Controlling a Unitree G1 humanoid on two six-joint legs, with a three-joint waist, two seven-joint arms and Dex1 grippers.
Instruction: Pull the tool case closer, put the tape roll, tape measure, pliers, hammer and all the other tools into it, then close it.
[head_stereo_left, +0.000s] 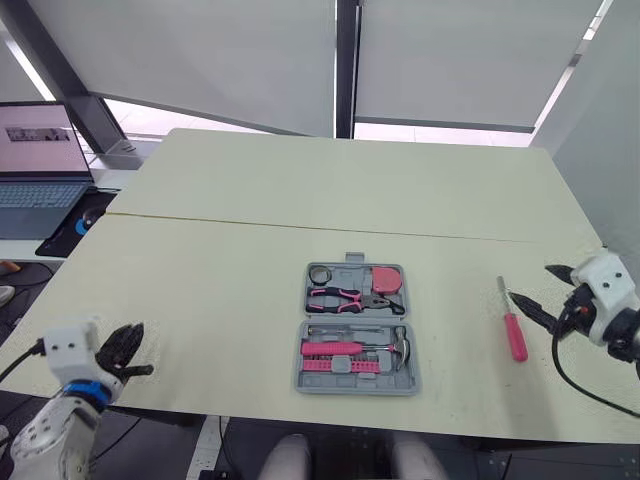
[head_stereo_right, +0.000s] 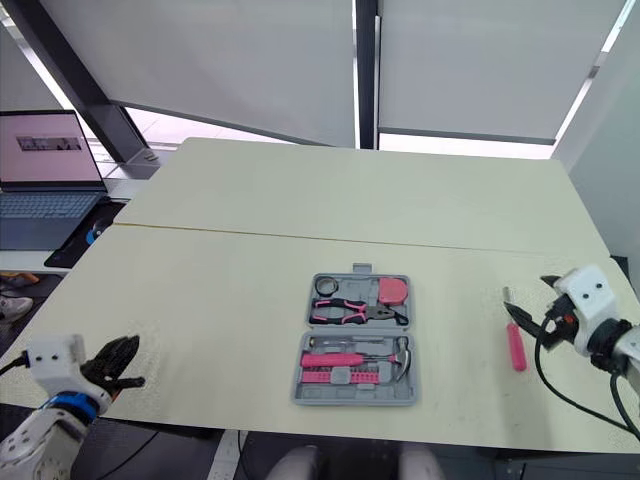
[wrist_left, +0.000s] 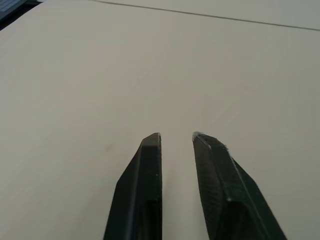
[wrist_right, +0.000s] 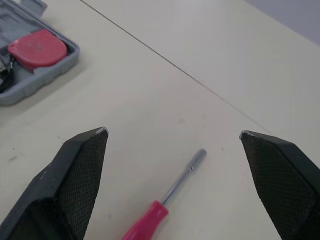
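Right end effector (wrist_right: 173, 132) near lengthwise screwdriver (wrist_right: 165, 204), tip away

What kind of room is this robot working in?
Probably an office or lab workspace: a big pale table, roller blinds pulled down behind it, and an open laptop off to one side.

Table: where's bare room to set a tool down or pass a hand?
Bare: the stretch between left gripper and case, all the table behind the case, and the strip between case and screwdriver. Crowded at the right edge, where the right gripper sits by the screwdriver.
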